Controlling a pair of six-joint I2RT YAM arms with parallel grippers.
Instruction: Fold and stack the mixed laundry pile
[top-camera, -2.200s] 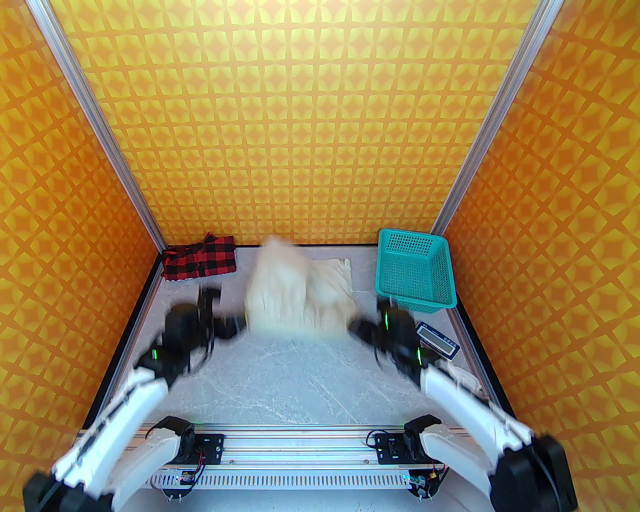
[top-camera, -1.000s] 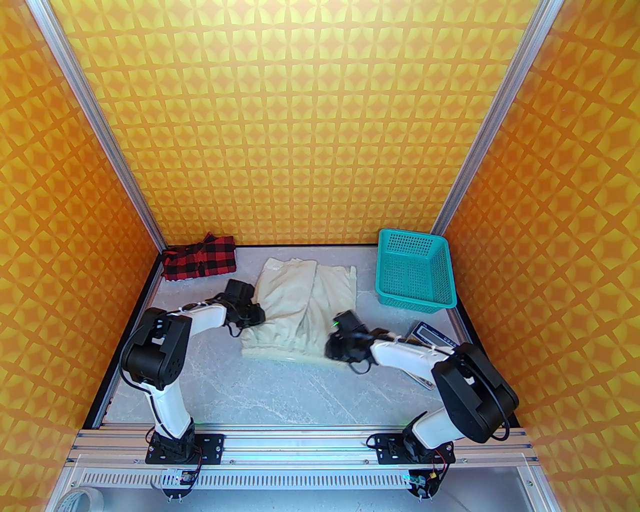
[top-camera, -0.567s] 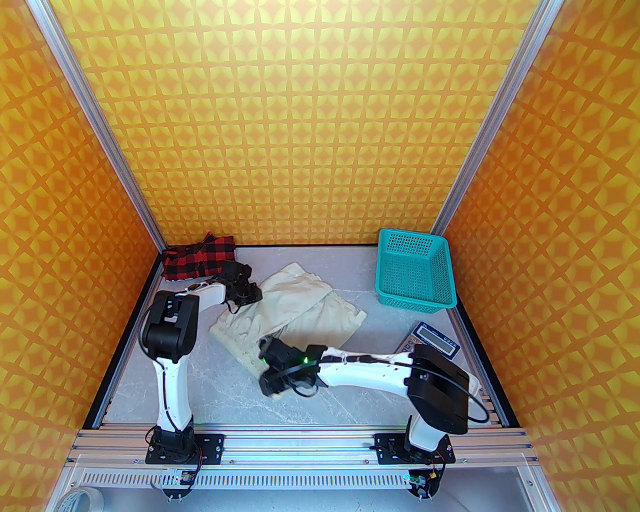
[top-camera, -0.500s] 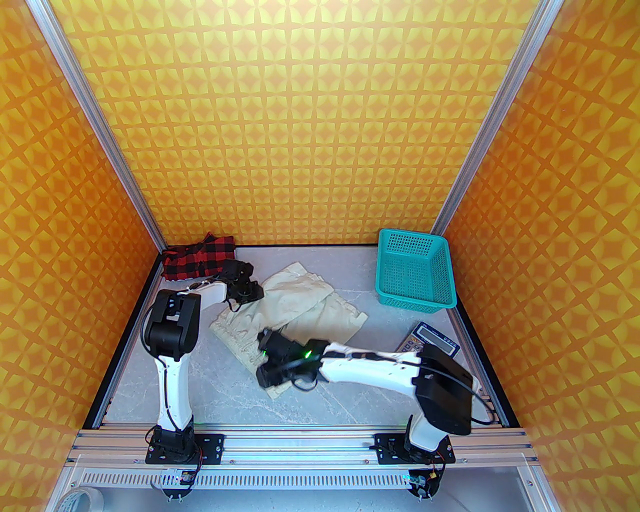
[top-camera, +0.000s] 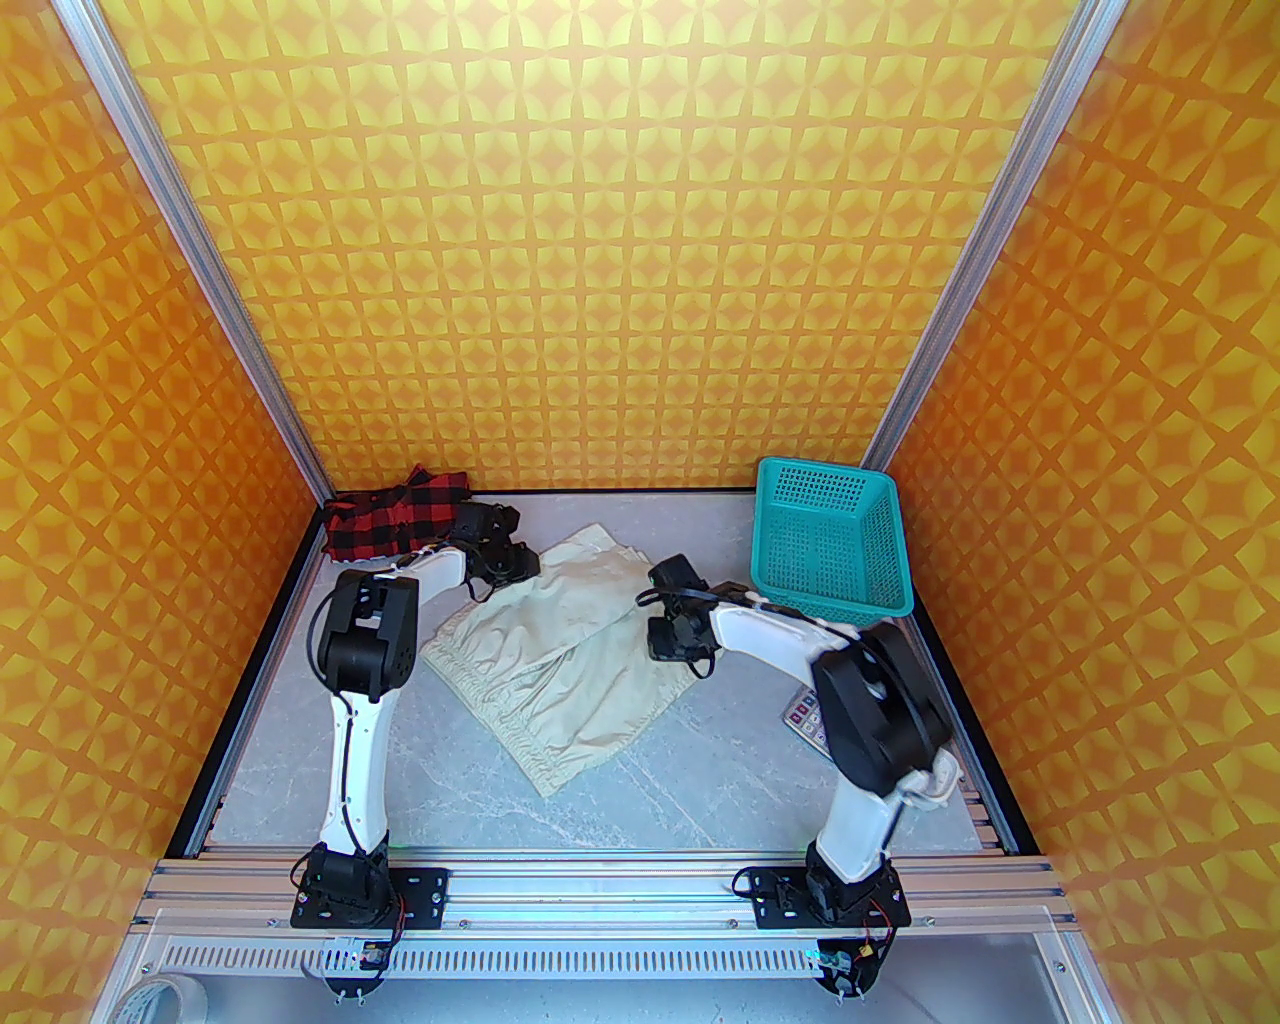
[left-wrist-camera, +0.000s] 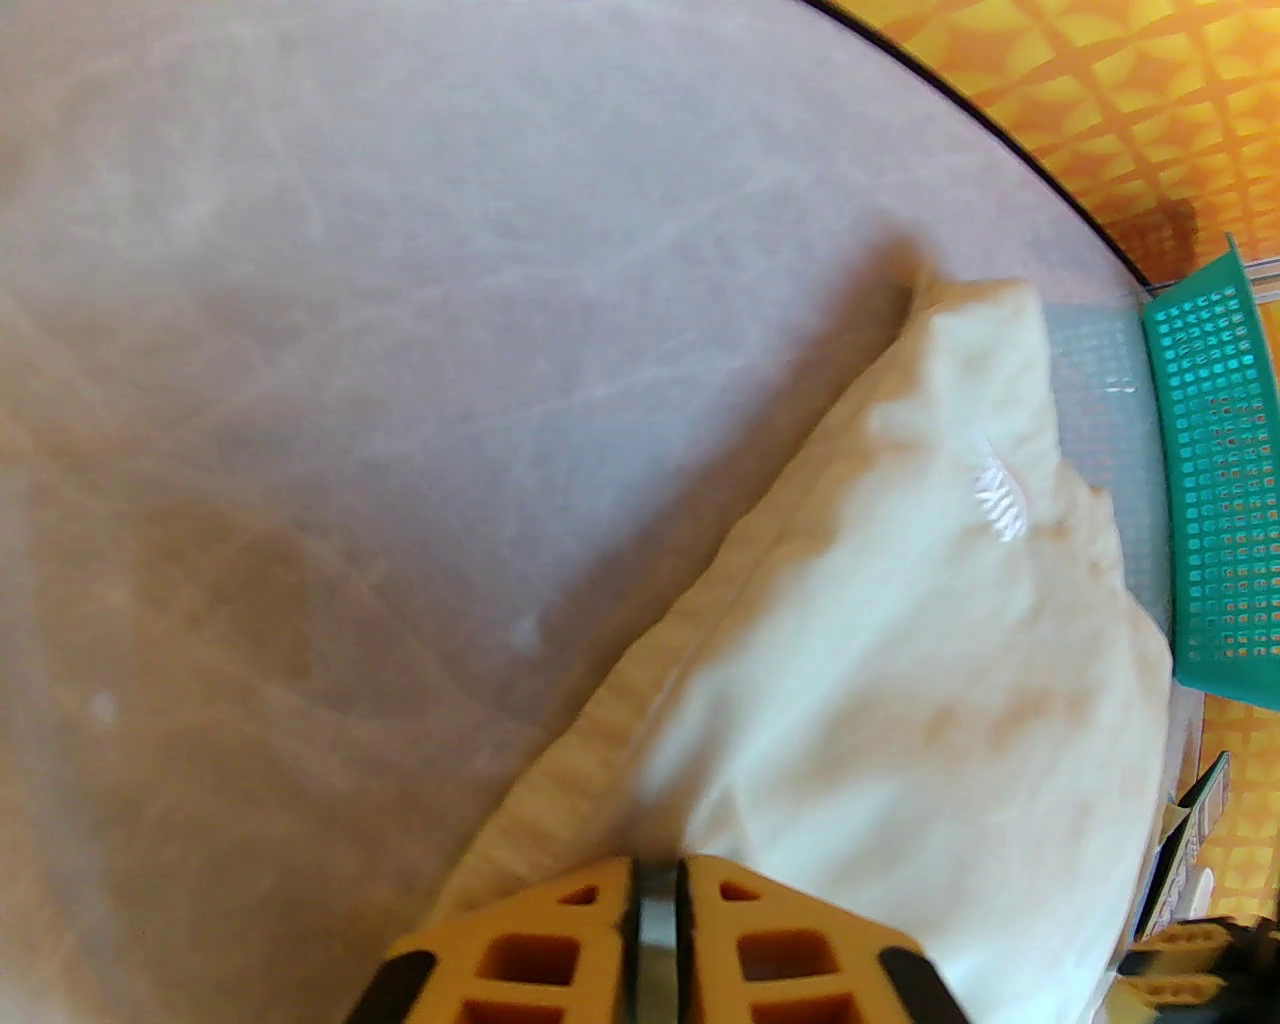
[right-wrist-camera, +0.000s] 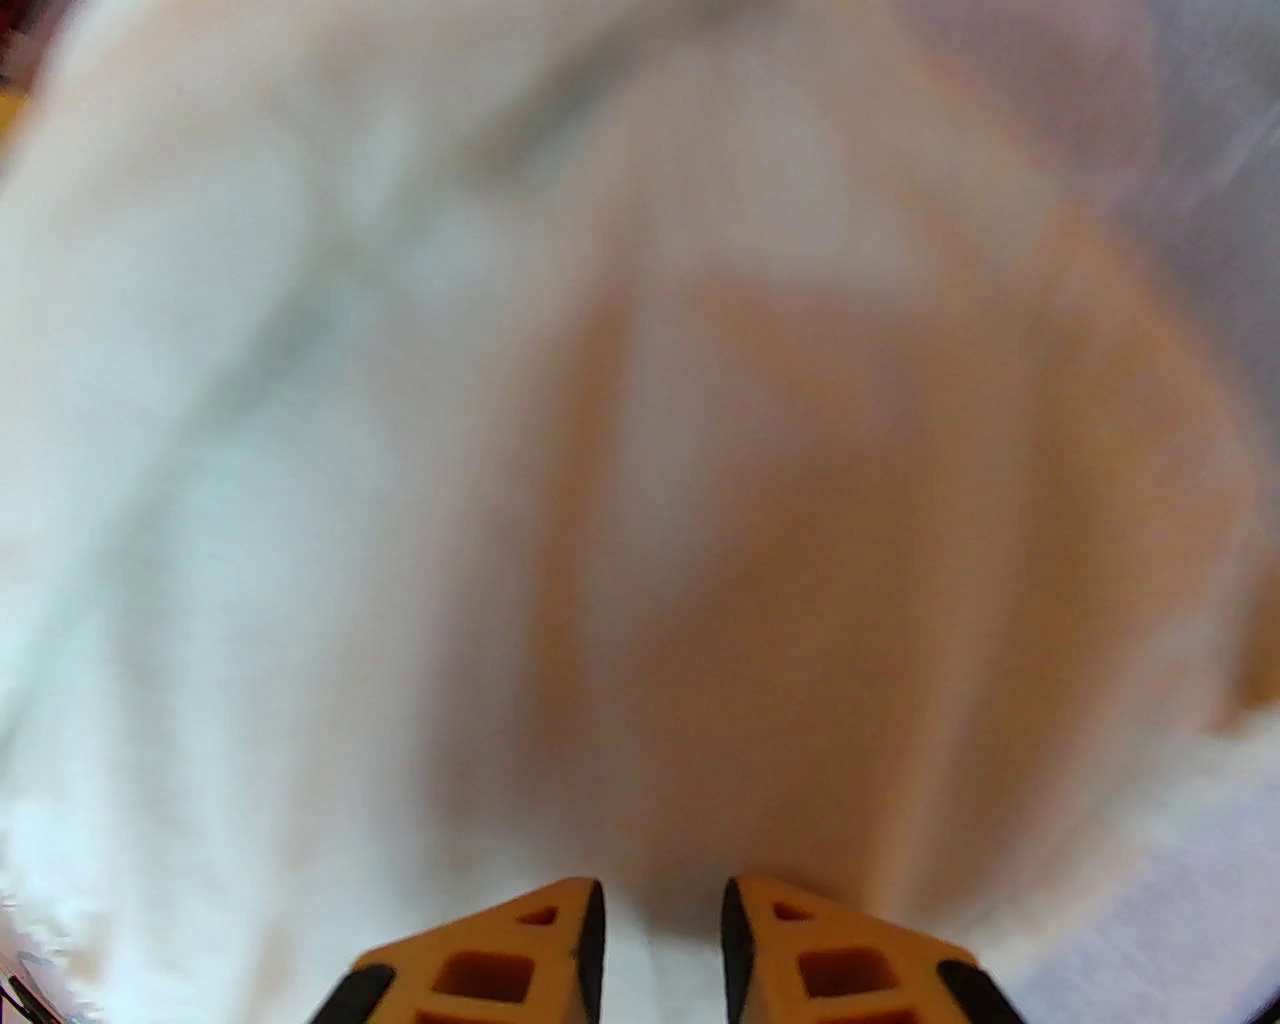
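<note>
Grey table (top-camera: 700, 790), cream garment (top-camera: 570, 650) in left pincer (left-wrist-camera: 658, 872)

Top view: bright, even, sharp. Left wrist: warm cast, soft focus, table (left-wrist-camera: 300, 300) edge bowed toward 1 o'clock. Right wrist: heavy motion blur, cream garment (right-wrist-camera: 300, 450) smeared throughout.

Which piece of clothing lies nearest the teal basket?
The cream garment, spread mid-table; the red-and-black checked shirt sits in the far left corner.
</note>
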